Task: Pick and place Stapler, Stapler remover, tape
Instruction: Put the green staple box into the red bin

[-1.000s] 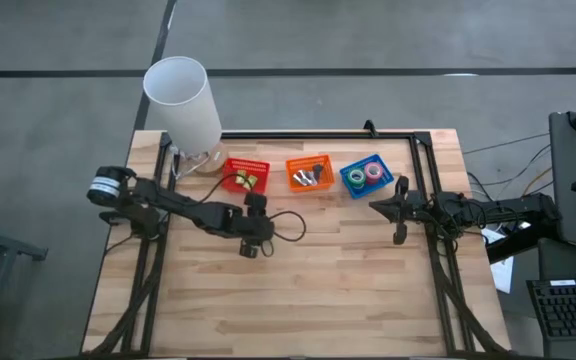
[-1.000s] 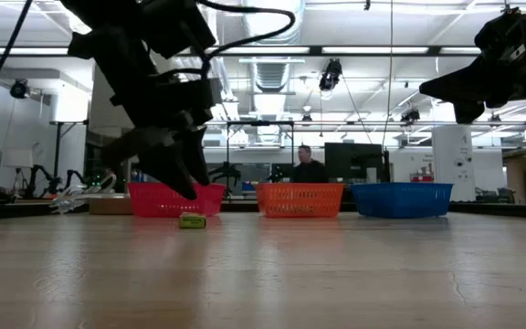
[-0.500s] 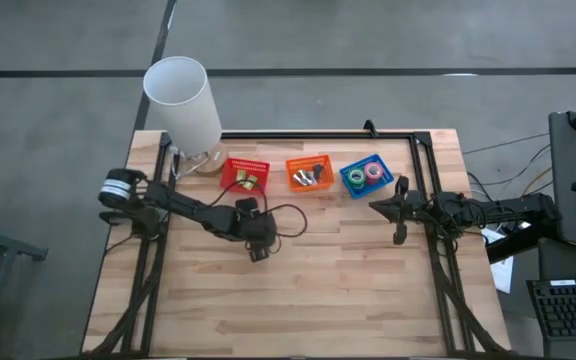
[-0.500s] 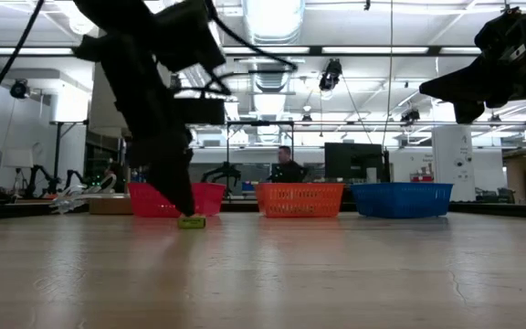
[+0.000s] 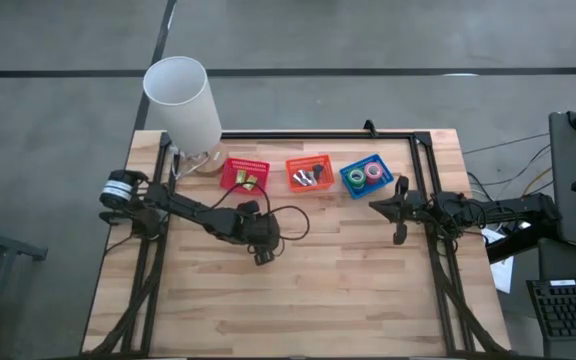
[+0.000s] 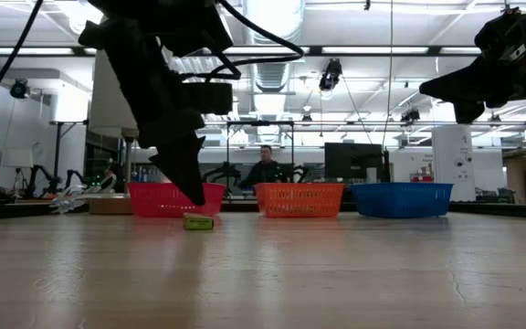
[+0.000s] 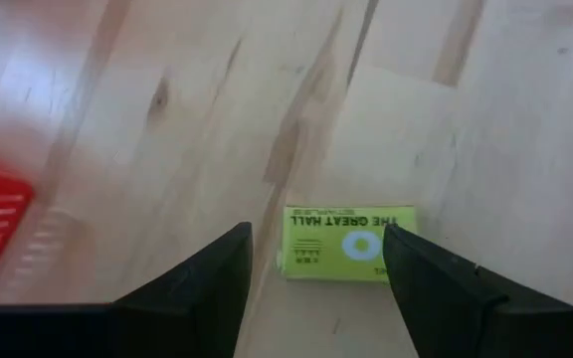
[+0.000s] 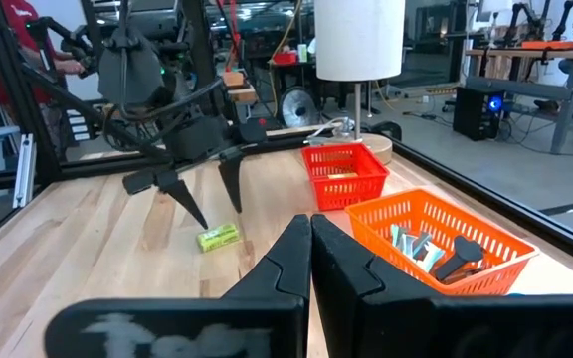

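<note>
My left gripper is open and points down over a small green box that lies flat on the table. In the left wrist view the box sits between the two fingers. In the low view the fingertips hang just above the box. A green tape roll and a pink one lie in the blue basket; the blue and red rolls do not show. My right gripper is shut and hovers high by the table's right side.
Three baskets stand in a row at the far edge: red with small yellowish items, orange with dark metal tools, and the blue one. A lamp with a white shade stands at the far left corner. A black cable loops beside the left arm.
My left gripper has moved a little toward the table's right and near edge, and has turned about its wrist above the green box. It has stayed open.
</note>
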Robot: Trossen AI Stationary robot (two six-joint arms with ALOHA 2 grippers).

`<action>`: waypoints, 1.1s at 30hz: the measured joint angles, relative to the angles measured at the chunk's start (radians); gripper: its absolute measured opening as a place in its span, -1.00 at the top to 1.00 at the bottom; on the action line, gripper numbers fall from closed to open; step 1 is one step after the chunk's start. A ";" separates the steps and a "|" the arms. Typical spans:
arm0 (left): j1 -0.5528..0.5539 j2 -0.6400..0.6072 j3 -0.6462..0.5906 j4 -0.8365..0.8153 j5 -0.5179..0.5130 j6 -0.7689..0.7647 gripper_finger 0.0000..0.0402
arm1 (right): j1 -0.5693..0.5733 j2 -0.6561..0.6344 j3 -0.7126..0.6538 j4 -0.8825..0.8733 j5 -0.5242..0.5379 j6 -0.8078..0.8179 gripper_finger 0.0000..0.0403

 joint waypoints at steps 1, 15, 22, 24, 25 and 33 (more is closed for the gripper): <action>0.000 0.000 0.000 0.000 -0.005 -0.010 -0.16 | 0.000 0.000 0.000 0.000 0.000 0.000 0.96; -0.018 0.040 -0.003 0.052 -0.024 -0.044 -0.62 | 0.000 0.000 0.000 0.000 0.000 0.000 0.96; -0.017 0.086 -0.003 0.059 0.016 -0.050 -0.62 | 0.000 0.001 0.000 0.000 0.000 0.000 0.96; -0.017 0.096 0.000 0.060 0.018 -0.050 -0.62 | 0.000 0.001 0.000 0.000 0.000 0.000 0.96; -0.018 0.101 0.000 0.061 0.018 -0.050 -0.62 | 0.000 0.001 0.000 0.000 0.000 0.000 0.96; -0.016 0.097 0.000 0.061 0.043 -0.034 -0.60 | 0.000 0.001 0.000 0.000 0.000 0.000 0.96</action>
